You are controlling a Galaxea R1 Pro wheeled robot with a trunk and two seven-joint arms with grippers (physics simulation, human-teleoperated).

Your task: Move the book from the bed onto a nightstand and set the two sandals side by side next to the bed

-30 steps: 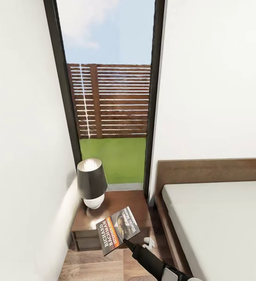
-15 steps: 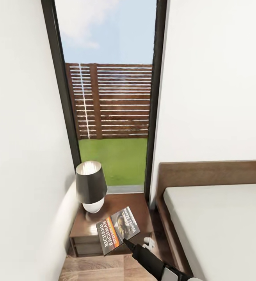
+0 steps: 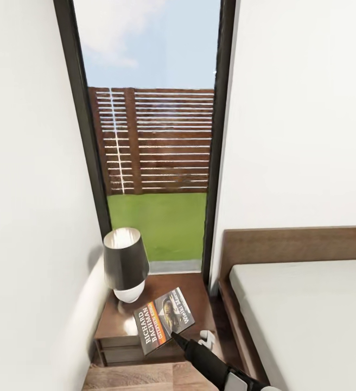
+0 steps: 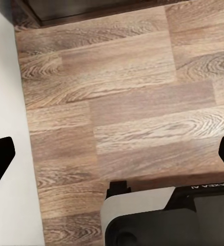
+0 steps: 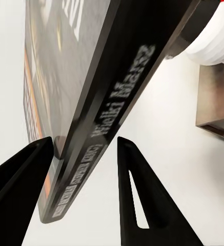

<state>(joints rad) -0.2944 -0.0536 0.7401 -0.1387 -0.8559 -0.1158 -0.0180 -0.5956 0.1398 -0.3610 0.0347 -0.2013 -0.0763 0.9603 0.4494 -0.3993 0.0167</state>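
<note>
Dark fingers of the right gripper (image 3: 173, 336) hold the book (image 3: 163, 320) by its lower corner, tilted above the nightstand's (image 3: 191, 288) front edge. Near the nightstand's back left corner stands a lamp (image 3: 125, 263). Left gripper (image 4: 112, 159) fingers spread wide over the floor (image 4: 122, 92).

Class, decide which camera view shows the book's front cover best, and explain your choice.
The head view: the book faces the camera, title lettering readable, held over the nightstand by the right gripper. The right wrist view shows its spine edge-on between the fingers, the cover steeply foreshortened. The left wrist view looks at wood floor.
</note>
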